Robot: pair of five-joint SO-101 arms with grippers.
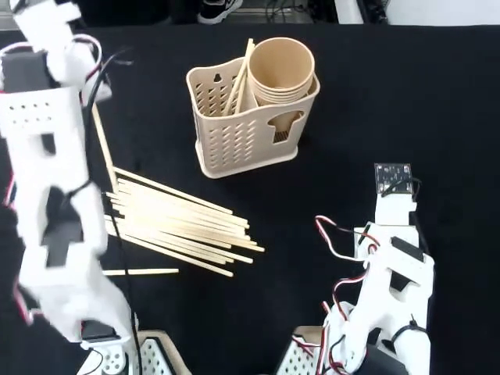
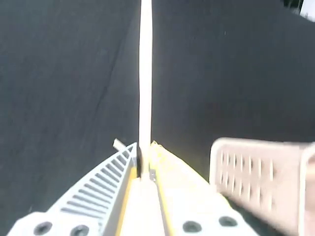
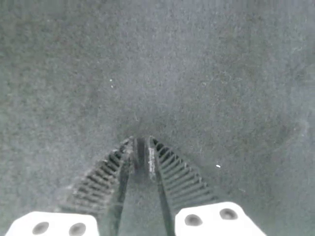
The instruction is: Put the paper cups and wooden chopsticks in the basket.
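A beige slotted basket stands at the table's far middle. It holds a stack of paper cups and a few wooden chopsticks leaning at its left side. Several loose chopsticks lie in a pile on the black cloth in front of the basket, to its left. My left gripper is shut on one chopstick, which slants down at the far left; the basket lies off to its side. Low over bare cloth at the right, my right gripper is shut on nothing.
A single chopstick lies apart from the pile, near the front left. The left arm stands tall over the table's left edge. The right arm is folded at the front right. Black cloth covers the table.
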